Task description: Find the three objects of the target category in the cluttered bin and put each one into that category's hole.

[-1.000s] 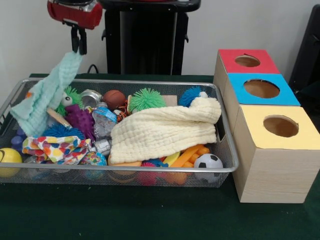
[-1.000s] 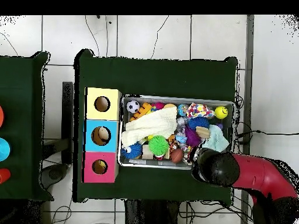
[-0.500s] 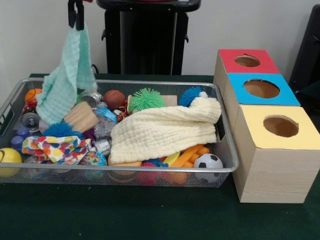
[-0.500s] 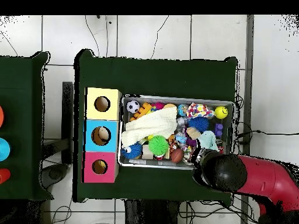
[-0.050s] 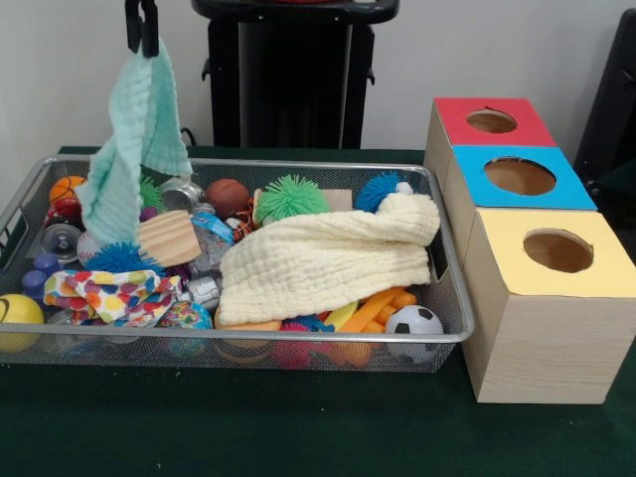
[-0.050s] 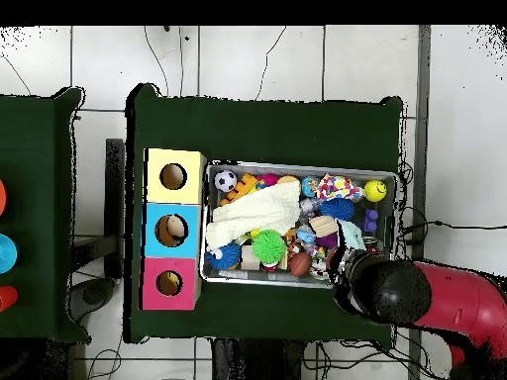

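Gripper: top-left of front view, fingers pinched on corner of mint cloth; cloth hangs free, bottom edge just over bin left end.
Targets: category unclear from pics; candidates sit in bin, 3 holes in boxes beside bin (red, blue, yellow tops).
Risk 1: thin pinch on one corner, cloth cd slip & drop back over toys, re-hiding them.
Risk 2: hanging hem cd snag wood block or spiky ball if arm swings low, dragging stuff out.
Risk 3: cream cloth covers mid bin, targets maybe under it.
Materials: mint & cream cloths soft, waffle weave, floppy. Bin wire mesh, rigid. Block flat wood. Spiky balls rubbery. Soccer ball smooth, round, rolls.
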You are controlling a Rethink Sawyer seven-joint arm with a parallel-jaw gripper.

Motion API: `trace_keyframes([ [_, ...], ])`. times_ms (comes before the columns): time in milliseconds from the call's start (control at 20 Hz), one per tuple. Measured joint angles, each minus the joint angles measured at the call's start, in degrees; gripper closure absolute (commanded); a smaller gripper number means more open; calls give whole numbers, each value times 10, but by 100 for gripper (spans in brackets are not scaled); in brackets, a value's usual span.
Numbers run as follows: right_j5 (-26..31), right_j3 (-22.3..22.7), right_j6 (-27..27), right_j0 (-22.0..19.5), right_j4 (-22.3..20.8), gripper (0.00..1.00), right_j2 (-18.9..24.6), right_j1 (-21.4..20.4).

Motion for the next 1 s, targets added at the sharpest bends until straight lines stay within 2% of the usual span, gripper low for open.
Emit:
trace_keyframes([
  [250, -39, 0, 0, -17, -10, 100, 18, 28],
  [500, -122, -3, 0, -22, -49, 100, 32, 74],
  [850, -204, -9, 0, -24, -102, 100, 35, 137],
  [900, -213, -9, 0, -24, -118, 0, 35, 153],
  [1000, -213, -10, 0, -24, -122, 0, 35, 156],
])
